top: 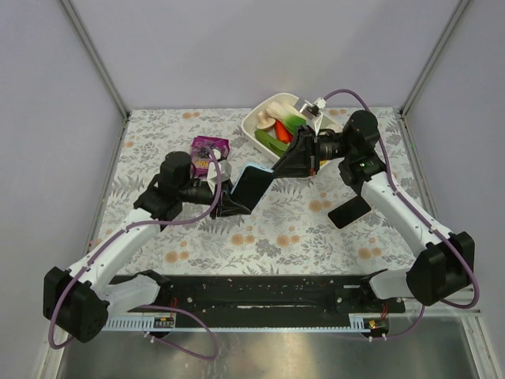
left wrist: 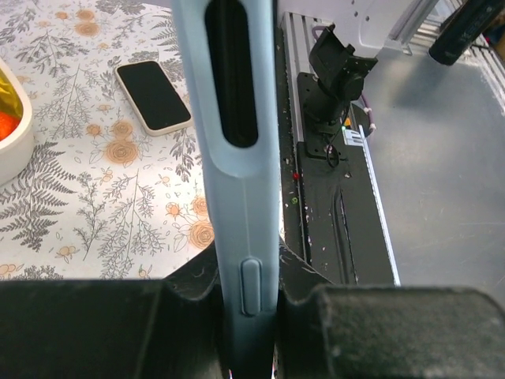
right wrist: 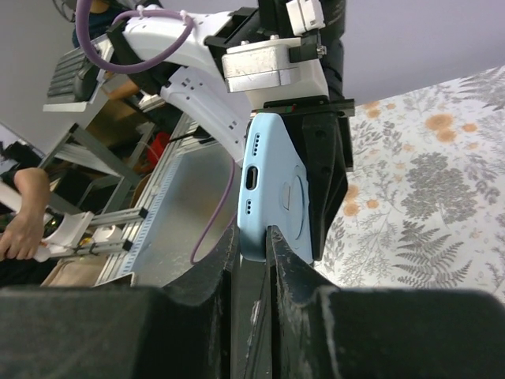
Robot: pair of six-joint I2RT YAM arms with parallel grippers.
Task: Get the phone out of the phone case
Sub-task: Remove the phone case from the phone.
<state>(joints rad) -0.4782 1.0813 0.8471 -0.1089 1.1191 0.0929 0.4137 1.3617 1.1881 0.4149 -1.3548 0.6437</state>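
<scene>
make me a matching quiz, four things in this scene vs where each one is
Things:
1 phone case
2 phone
3 bowl
4 purple packet

Places:
A at the far edge of the table, toy food inside
B lying flat on the table beside the right arm
C off the table, between the left end effector and the right end effector
D on the table, left of the bowl

Pairs: 1-C, 2-B, 3-A, 4-D

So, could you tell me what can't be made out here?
Whether the light blue phone case is empty: top view too small, wrist views show only its outside.
Contents of the white bowl: top view, right arm covers part.
</scene>
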